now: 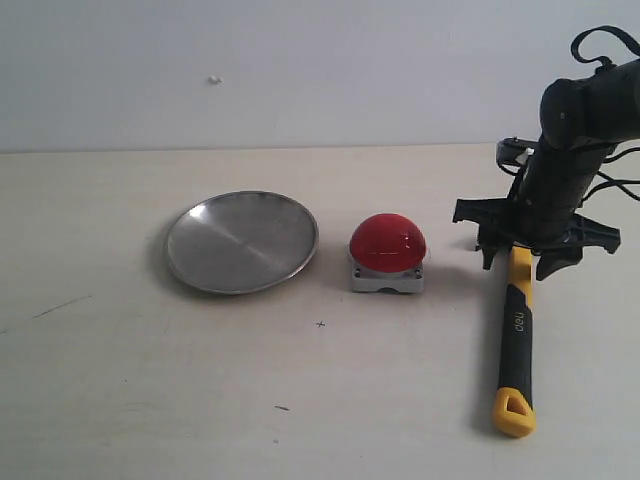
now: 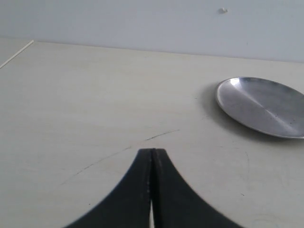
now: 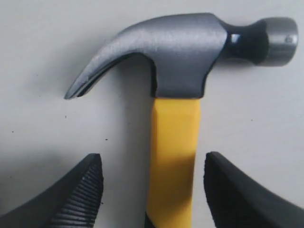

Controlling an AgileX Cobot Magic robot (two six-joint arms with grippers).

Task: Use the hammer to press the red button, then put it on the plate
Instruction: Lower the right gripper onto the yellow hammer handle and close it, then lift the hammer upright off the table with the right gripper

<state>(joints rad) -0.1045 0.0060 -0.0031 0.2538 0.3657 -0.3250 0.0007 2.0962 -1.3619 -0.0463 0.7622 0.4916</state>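
The hammer (image 1: 517, 340) lies flat on the table at the right, its yellow looped end toward the front. My right gripper (image 1: 524, 258) stands open directly over its upper handle. In the right wrist view the yellow handle (image 3: 174, 156) runs between the two spread fingers (image 3: 80, 190) without touching them, with the dark claw head (image 3: 180, 52) beyond my right gripper (image 3: 153, 164). The red button (image 1: 387, 243) sits on its grey base at the table's middle. Left of it rests the silver plate (image 1: 241, 242), also in the left wrist view (image 2: 263, 105). My left gripper (image 2: 152, 154) is shut on nothing.
The pale table (image 1: 200, 380) carries faint pencil-like scratches (image 2: 161, 135) and small dark specks (image 1: 320, 323). A plain grey wall (image 1: 300, 60) rises behind the table's back edge. The right arm's cables (image 1: 600, 45) loop above the hammer's head end.
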